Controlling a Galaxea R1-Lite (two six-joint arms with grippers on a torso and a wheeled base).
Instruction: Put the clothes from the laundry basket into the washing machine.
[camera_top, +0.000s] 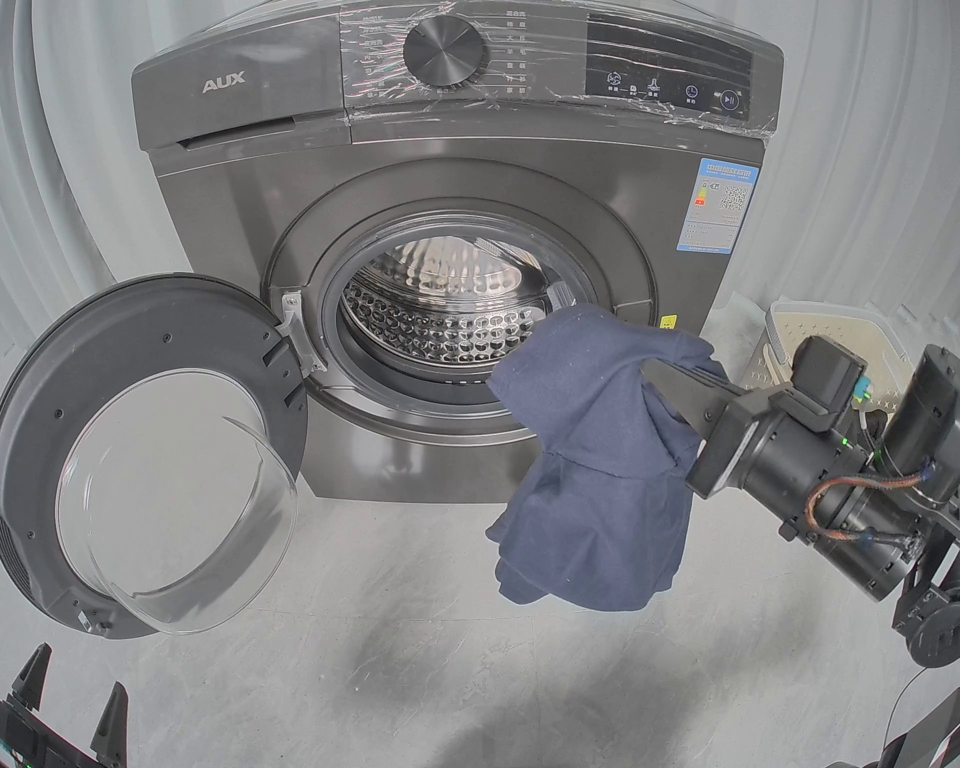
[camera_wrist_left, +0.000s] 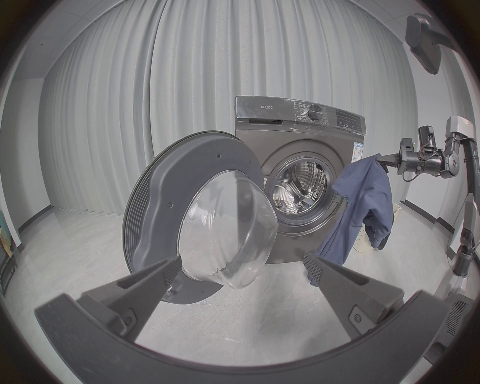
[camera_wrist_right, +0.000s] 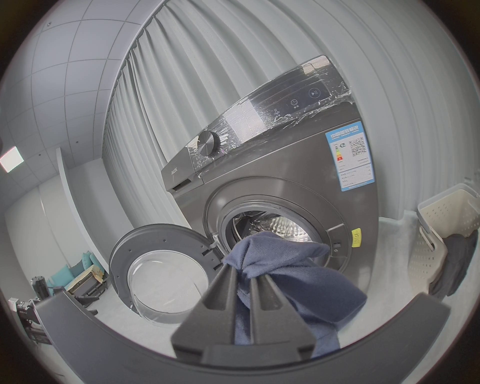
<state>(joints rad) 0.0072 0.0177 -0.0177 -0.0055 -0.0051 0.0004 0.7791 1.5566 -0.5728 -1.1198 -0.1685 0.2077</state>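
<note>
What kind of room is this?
Probably a laundry corner set up in a test room: a grey front-loading washing machine with its round door open, a cream plastic laundry basket beside it, and pale pleated curtains behind.

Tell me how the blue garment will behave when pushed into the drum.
Floppy: the garment drapes in folds from the right gripper. Probably light, since a pinch holds it. Its hanging tail may drag over the drum rim.

Navy garment (camera_top: 600, 470) (limp) at drum mouth (camera_top: 440, 300)
</note>
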